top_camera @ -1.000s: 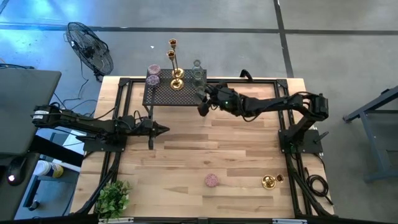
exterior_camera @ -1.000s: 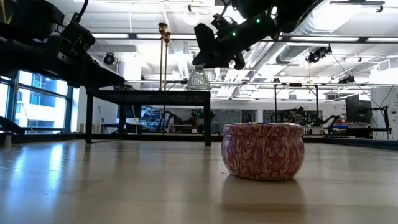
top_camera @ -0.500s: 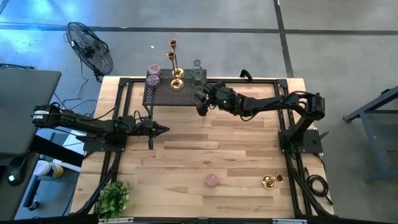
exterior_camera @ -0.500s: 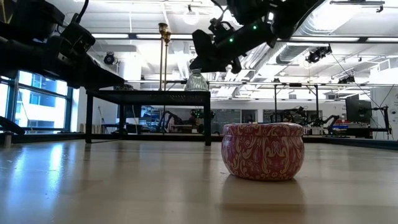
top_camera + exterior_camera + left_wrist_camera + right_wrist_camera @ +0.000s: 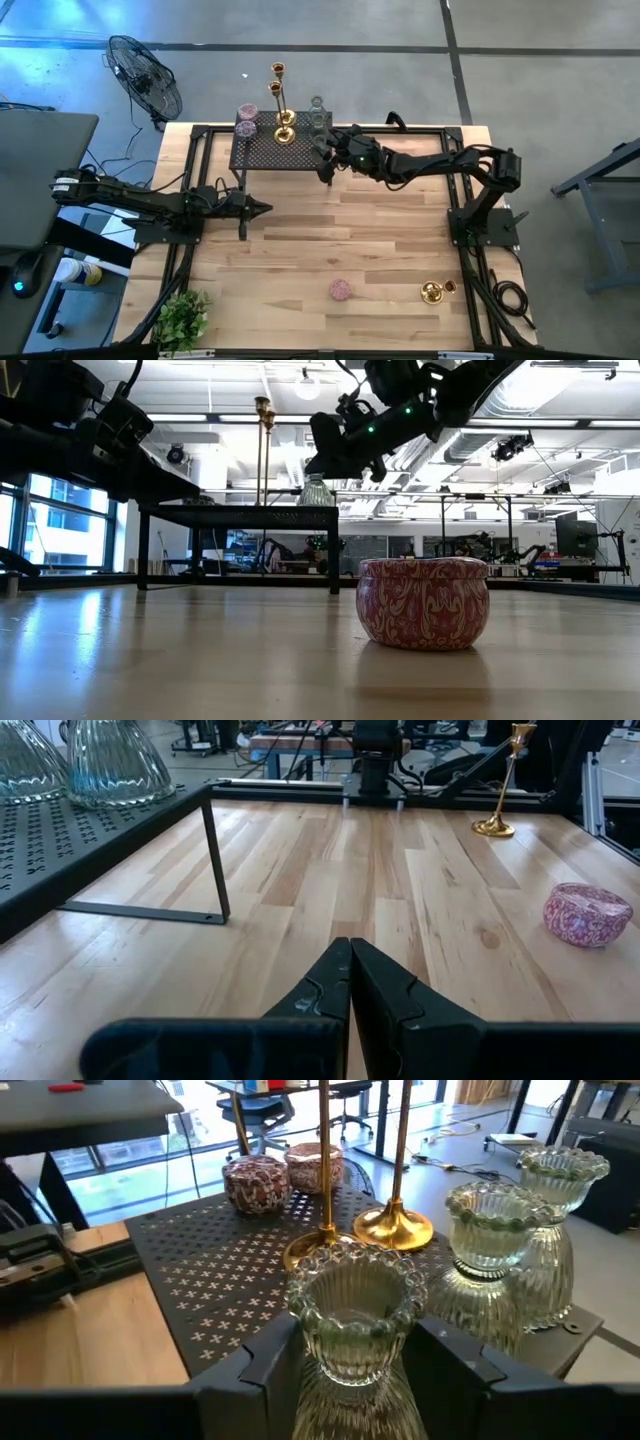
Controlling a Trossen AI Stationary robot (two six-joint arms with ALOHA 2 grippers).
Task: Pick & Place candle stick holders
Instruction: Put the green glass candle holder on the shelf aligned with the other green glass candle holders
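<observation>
Since a second ago my right gripper [image 5: 322,150] has moved only slightly, still open astride a pale-green glass holder [image 5: 356,1320] on the black mesh rack [image 5: 262,152] — six other holders there, pink tin [image 5: 341,290] and squat gold holder [image 5: 432,293] left at six o'clock — my left gripper [image 5: 262,209] idles pressed together.

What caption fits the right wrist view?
Right tool straddling a ribbed glass holder above the black mesh rack, beside gold candlesticks.
</observation>
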